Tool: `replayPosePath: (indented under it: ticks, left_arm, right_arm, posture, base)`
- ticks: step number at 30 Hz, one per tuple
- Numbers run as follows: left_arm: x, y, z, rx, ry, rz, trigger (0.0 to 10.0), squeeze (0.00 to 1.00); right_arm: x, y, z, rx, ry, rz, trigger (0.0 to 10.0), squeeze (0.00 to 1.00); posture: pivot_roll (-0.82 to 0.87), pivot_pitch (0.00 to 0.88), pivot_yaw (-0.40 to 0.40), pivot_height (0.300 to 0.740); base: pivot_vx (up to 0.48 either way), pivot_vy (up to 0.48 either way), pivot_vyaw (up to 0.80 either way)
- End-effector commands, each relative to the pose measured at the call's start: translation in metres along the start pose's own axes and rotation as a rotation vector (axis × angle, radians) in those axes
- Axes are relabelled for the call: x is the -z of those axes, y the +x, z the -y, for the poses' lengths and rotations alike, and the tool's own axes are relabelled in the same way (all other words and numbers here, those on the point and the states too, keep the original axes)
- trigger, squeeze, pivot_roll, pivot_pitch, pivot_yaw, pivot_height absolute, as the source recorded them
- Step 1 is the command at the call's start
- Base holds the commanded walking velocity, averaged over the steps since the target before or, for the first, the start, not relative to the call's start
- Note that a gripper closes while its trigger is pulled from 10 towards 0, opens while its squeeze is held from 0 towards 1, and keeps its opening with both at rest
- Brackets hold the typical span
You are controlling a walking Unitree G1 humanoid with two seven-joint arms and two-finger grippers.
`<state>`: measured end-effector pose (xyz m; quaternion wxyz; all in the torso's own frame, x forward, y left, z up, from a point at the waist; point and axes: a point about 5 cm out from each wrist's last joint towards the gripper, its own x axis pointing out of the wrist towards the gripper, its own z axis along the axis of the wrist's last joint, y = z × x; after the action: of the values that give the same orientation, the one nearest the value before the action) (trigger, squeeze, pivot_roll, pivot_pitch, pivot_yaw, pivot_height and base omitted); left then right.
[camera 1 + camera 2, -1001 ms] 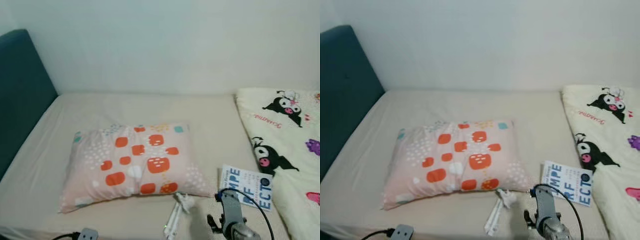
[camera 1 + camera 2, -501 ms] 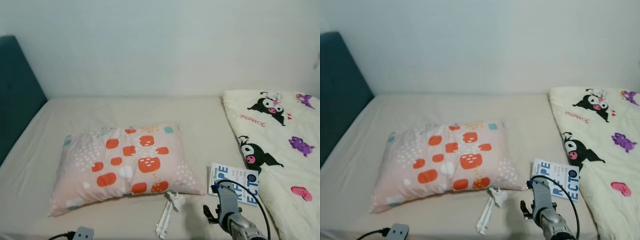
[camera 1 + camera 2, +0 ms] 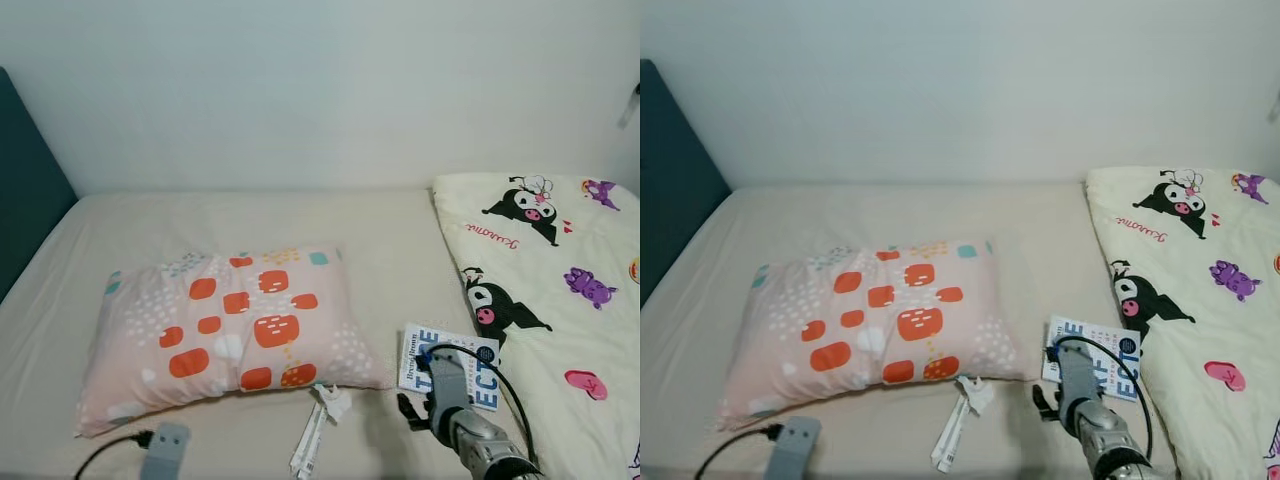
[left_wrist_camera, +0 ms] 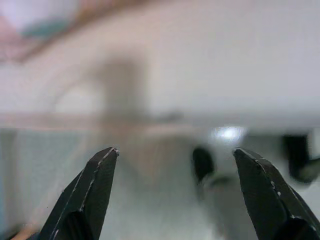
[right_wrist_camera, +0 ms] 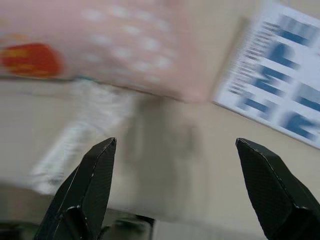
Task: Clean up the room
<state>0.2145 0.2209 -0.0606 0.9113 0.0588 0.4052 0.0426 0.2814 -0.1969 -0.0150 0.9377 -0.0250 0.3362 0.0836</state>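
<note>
A pink pillow [image 3: 225, 335] with orange patches lies in the middle of the beige bed [image 3: 250, 215]. A white book [image 3: 450, 352] with blue letters lies flat to its right, beside a cream cartoon-print blanket [image 3: 560, 290]. A small white plastic item [image 3: 318, 425] rests by the pillow's front corner. My right arm [image 3: 462, 425] reaches over the sheet in front of the book. In the right wrist view my right gripper [image 5: 175, 192] is open over bare sheet, between the white item [image 5: 75, 145] and the book [image 5: 280, 75]. My left gripper [image 4: 175, 197] is open, its surroundings blurred.
A dark teal headboard [image 3: 25, 200] stands at the bed's left end, and a pale wall [image 3: 320, 90] runs behind the bed. My left arm's wrist [image 3: 165, 450] with its black cable shows low at the front left. The blanket covers the bed's right side.
The camera has turned to the right, so the whole scene has slid left and more of the blanket shows. My right arm stays near the book; nothing on the bed has moved.
</note>
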Motion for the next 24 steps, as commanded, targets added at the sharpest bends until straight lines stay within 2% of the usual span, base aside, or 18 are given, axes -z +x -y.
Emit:
replayPosePath:
  ticks: [1, 2, 3, 5, 6, 8, 10, 11, 12, 14, 15, 23, 24]
  left_arm:
    - [-0.001, 0.0, -0.003, 0.004, -0.03, 0.01, 10.0, 0.0]
    - [-0.016, 0.002, 0.003, 0.064, -0.066, 0.063, 10.0, 0.0]
    - [-0.016, 0.002, 0.003, 0.064, -0.066, 0.063, 10.0, 0.0]
    - [-0.045, 0.005, 0.022, 0.211, -0.03, 0.165, 10.0, 0.0]
    - [-0.045, 0.005, 0.022, 0.211, -0.03, 0.165, 10.0, 0.0]
    - [-0.069, 0.003, 0.041, 0.357, 0.004, 0.237, 10.0, 0.0]
    - [-0.069, 0.003, 0.041, 0.357, 0.004, 0.237, 10.0, 0.0]
    - [-0.077, 0.002, 0.049, 0.428, 0.014, 0.262, 10.0, 0.0]
    - [-0.077, 0.002, 0.049, 0.428, 0.014, 0.262, 10.0, 0.0]
    - [-0.089, -0.002, 0.066, 0.556, 0.077, 0.3, 10.0, 0.0]
    - [-0.094, -0.004, 0.072, 0.586, 0.101, 0.315, 10.0, 0.0]
    - [-0.103, -0.008, 0.084, 0.665, 0.132, 0.338, 10.0, 0.0]
    - [-0.105, -0.009, 0.09, 0.706, 0.127, 0.34, 10.0, 0.0]
  right_arm:
    - [-0.001, 0.001, -0.003, -0.019, 0.006, 0.004, 10.0, 0.0]
    - [-0.002, 0.001, -0.005, -0.035, 0.004, 0.001, 10.0, 0.0]
    - [-0.002, 0.001, -0.005, -0.035, 0.004, 0.001, 10.0, 0.0]
    - [0.0, 0.001, -0.006, -0.036, 0.001, -0.01, 10.0, 0.0]
    - [0.0, 0.001, -0.006, -0.036, 0.001, -0.01, 10.0, 0.0]
    - [0.003, 0.0, -0.003, -0.018, 0.006, -0.02, 10.0, 0.0]
    - [0.003, 0.0, -0.003, -0.018, 0.006, -0.02, 10.0, 0.0]
    - [0.003, 0.0, -0.001, -0.012, 0.011, -0.022, 10.0, 0.0]
    - [0.003, 0.0, -0.001, -0.012, 0.011, -0.022, 10.0, 0.0]
    - [0.003, -0.001, 0.001, -0.01, 0.025, -0.019, 10.0, 0.0]
    - [0.003, -0.001, 0.001, -0.014, 0.032, -0.016, 10.0, 0.0]
    - [-0.001, 0.0, -0.001, -0.028, 0.03, -0.004, 10.0, 0.0]
    - [-0.002, 0.0, 0.001, -0.016, 0.022, -0.002, 10.0, 0.0]
  posture:
    - [-0.1, 0.089, 0.0, 0.715]
    - [-0.1, 0.089, -0.001, 0.71]
    - [-0.1, 0.089, -0.001, 0.71]
    - [-0.1, 0.091, -0.002, 0.7]
    - [-0.1, 0.091, -0.002, 0.7]
    - [-0.1, 0.092, -0.004, 0.69]
    - [-0.1, 0.092, -0.004, 0.69]
    - [-0.1, 0.092, -0.004, 0.685]
    - [-0.1, 0.092, -0.004, 0.685]
    - [-0.1, 0.09, -0.007, 0.675]
    - [-0.1, 0.089, -0.008, 0.67]
    - [-0.1, 0.083, -0.013, 0.635]
    - [-0.1, 0.082, -0.017, 0.63]
  base:
    - [0.0, 0.0, 0.0]
    - [0.0, 0.0, 0.0]
    - [0.0, 0.0, 0.0]
    - [0.0, 0.0, 0.0]
    - [0.0, 0.0, 0.0]
    - [0.0, 0.0, 0.0]
    - [0.0, 0.0, 0.0]
    - [0.0, 0.0, 0.0]
    - [0.0, 0.0, 0.0]
    - [0.0, 0.0, 0.0]
    - [0.0, 0.0, 0.0]
    - [0.0, 0.0, 0.0]
    - [0.0, 0.0, 0.0]
